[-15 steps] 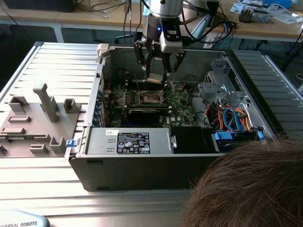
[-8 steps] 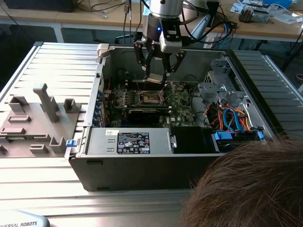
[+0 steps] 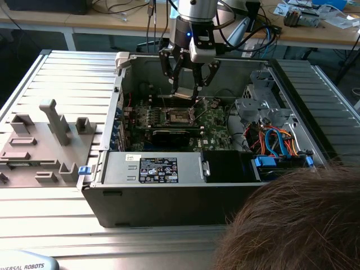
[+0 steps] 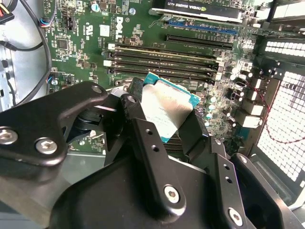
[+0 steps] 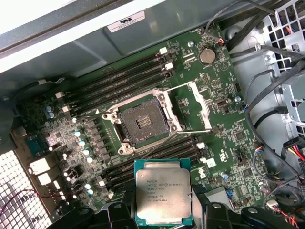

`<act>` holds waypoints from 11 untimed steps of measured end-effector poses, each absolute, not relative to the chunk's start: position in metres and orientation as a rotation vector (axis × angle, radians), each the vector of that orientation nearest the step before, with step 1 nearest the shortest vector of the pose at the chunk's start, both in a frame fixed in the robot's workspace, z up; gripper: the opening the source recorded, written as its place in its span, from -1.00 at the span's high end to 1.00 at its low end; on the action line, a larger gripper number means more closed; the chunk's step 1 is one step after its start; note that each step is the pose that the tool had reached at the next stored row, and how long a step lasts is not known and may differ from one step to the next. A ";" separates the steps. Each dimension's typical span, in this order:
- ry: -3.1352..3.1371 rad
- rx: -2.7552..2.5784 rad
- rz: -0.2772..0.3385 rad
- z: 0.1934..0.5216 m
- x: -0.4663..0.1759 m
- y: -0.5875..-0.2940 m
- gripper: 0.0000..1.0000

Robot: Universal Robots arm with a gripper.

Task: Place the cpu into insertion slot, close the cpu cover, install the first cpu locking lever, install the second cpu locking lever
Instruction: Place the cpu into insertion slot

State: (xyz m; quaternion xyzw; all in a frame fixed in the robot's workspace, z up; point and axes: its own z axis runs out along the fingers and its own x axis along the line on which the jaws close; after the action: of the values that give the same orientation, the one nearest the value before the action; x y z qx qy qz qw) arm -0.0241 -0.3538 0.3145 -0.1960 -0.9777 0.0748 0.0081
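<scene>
Counted one cpu point(image 5: 163, 193), one insertion slot point(image 5: 142, 123), one cpu cover point(image 5: 200, 105), two locking levers point(image 5: 198, 131), one coin battery point(image 5: 206, 56).

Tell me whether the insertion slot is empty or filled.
Empty: the insertion slot shows bare contacts; the gripper holds the cpu apart from it.

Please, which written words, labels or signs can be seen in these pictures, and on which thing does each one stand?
Nothing is quoted: each text is too fine to read surely.
the cpu, gripped by the tool: several engraved lines on its metal top.
White sticker on the case wall: small print.
Black label on the silver box: tiny print.
Green board: white printed markings.
</scene>
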 end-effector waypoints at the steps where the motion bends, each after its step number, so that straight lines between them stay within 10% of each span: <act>1: -3.056 -0.614 0.234 0.314 -0.024 -0.354 -0.09; 11: -3.052 -0.629 0.236 0.314 -0.024 -0.354 -0.09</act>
State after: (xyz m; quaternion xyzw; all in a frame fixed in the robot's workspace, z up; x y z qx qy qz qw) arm -0.0241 -0.3538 0.3144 -0.2014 -0.9765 0.0756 0.0083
